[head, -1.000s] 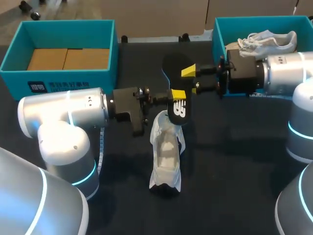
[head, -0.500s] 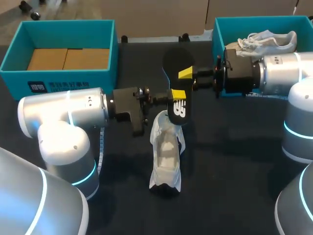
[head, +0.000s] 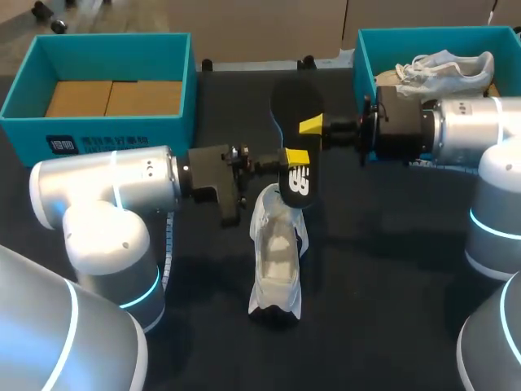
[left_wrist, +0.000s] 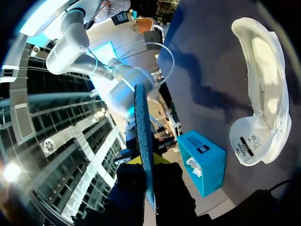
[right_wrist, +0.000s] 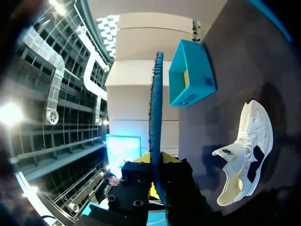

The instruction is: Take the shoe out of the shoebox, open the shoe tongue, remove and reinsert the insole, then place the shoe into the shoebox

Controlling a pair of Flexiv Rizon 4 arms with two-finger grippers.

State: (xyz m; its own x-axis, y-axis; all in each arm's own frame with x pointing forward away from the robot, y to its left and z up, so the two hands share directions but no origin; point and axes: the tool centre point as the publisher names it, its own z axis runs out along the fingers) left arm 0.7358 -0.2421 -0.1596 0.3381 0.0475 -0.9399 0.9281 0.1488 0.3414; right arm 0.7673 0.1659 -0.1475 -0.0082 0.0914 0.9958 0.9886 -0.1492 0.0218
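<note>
Since a second ago, the right gripper (head: 313,125) is being seen closer in from the right of the frame, and its fingers, spread apart then, are now being pressed onto the insole (head: 295,102). No shift is being shown by the left arm or the shoe.

Both sets of jaws are being kept closed on the insole. The left gripper (head: 296,156) is clamping it low, just above the shoe, and the right one is clamping its upper part. In each wrist view the insole (left_wrist: 143,136) (right_wrist: 155,108) is being seen edge-on between that gripper's own fingers.

Outward from there, the white shoe (head: 277,252) is lying on the dark table (head: 391,244) at lower centre, opening upward, directly below the insole. One teal shoebox (head: 191,73) is sitting at upper left with cardboard inside. Another shoebox (head: 364,49) at upper right is holding a second pale shoe (head: 444,65).

As judged from this, the shoe is being treated as already unboxed and opened, and the insole as already removed. Reinserting it and returning the shoe to a shoebox are being left to do.
</note>
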